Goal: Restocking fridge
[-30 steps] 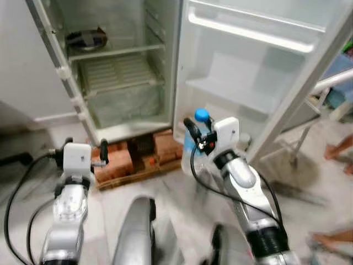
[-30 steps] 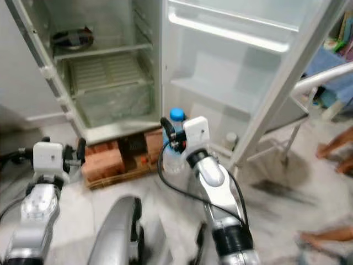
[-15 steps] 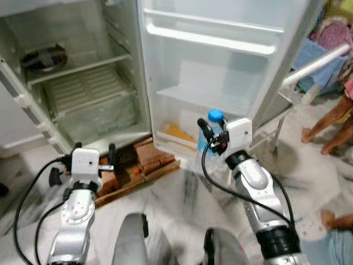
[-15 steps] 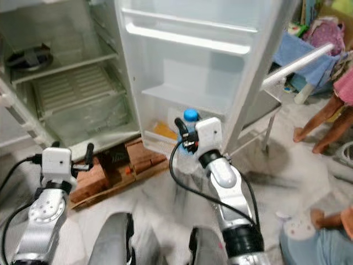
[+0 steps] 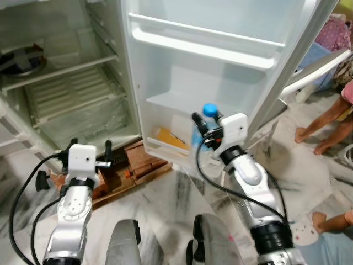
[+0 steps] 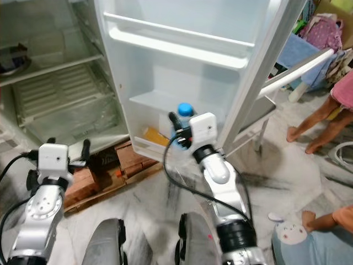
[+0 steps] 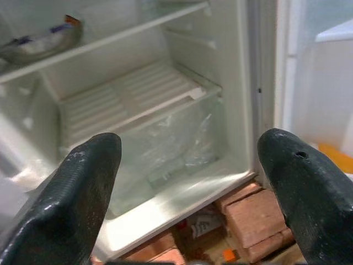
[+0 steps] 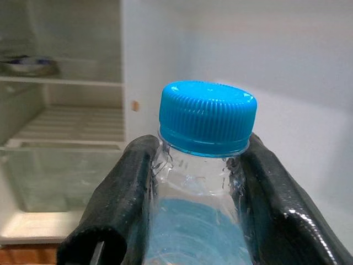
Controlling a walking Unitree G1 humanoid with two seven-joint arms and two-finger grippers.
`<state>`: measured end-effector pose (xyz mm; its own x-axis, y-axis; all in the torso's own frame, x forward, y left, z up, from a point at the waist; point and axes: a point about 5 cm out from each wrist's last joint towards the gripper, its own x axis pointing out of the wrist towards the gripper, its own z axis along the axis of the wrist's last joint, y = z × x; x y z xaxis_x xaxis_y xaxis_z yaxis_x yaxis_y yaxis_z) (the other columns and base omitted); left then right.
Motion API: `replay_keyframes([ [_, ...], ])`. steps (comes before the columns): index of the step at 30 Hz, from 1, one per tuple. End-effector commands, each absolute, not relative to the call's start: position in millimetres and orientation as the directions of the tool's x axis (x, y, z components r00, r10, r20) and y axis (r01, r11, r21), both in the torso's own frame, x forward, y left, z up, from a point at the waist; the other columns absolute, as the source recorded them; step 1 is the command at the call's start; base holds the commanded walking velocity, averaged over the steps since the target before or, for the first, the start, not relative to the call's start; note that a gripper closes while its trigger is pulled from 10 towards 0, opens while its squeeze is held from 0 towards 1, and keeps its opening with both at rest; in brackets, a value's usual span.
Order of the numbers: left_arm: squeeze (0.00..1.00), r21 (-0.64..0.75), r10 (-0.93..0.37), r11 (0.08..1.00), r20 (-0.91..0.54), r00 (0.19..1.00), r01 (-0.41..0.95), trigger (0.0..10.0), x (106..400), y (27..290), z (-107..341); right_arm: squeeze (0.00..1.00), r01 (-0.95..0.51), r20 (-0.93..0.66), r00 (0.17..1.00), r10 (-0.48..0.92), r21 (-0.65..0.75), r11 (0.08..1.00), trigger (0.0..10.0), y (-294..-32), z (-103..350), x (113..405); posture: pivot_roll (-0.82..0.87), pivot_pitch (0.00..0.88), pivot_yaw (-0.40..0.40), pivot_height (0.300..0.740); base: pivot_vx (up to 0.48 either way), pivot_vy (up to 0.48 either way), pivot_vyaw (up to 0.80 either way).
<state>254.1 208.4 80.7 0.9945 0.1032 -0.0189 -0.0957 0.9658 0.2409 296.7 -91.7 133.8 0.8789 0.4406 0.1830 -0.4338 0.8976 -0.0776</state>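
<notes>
In the head views, the right gripper (image 5: 208, 122) is clamping one clear plastic bottle with a blue screw cap (image 5: 209, 110) just below the cap; the bottle's body is partly hidden behind the gripper's black fingers. The bottle is sitting in front of the white open fridge door (image 5: 220, 66), level with its lower shelf. Below and to the left of the gripper, one flat yellow packet (image 5: 171, 138) is lying in the door's bottom bin, partly hidden by the bin's lip. Open room is lying above the gripper, under the door's long upper rail.

The left gripper (image 5: 71, 160) is hanging low, fingers spread apart and holding nothing, over a stack of reddish bricks on a wooden pallet (image 5: 138, 160) propping the fridge. Beyond it, the white fridge cabinet (image 5: 71, 94) is standing open, its top cut off by the frame. A dark round dish (image 5: 19, 58) on the upper shelf is hard to make out. At the right edge, a person's bare legs (image 5: 325, 121) are showing, cut off by the frame.

In the left wrist view, two black fingertips (image 7: 83, 182) are standing wide apart, framing a ribbed white shelf (image 7: 127, 99) and a clear crisper drawer (image 7: 171, 143).

In the right wrist view, two black fingers (image 8: 127, 204) are pressing both sides of the bottle's neck.
</notes>
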Motion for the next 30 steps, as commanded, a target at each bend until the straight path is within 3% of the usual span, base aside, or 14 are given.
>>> replay_keyframes([
  [1, 0.00, 0.248, 0.089, 0.965, -0.017, 0.996, -0.082, 10.0, 253.6, 207.2, 79.9, 0.00, -0.420, 0.219, 0.875, 0.431, -0.099, 0.902, 10.0, -96.6, 142.4, 299.2, 0.10, 0.082, -0.018, 0.641, 0.277, 0.000, 0.00],
  [15, 0.00, 0.246, 0.093, 0.965, -0.018, 0.996, -0.085, 10.0, 254.1, 206.6, 79.9, 0.00, -0.419, 0.221, 0.875, 0.430, -0.099, 0.903, 10.0, -96.2, 142.6, 299.7, 0.10, 0.078, -0.017, 0.641, 0.376, 0.000, 0.00],
  [30, 0.00, 0.232, 0.100, 0.968, -0.027, 0.995, -0.091, 10.0, 252.1, 205.8, 77.6, 0.00, -0.434, 0.205, 0.873, 0.443, -0.087, 0.897, 10.0, -93.5, 138.0, 298.4, 0.10, 0.087, -0.018, 0.641, 0.000, 0.000, 0.00],
])
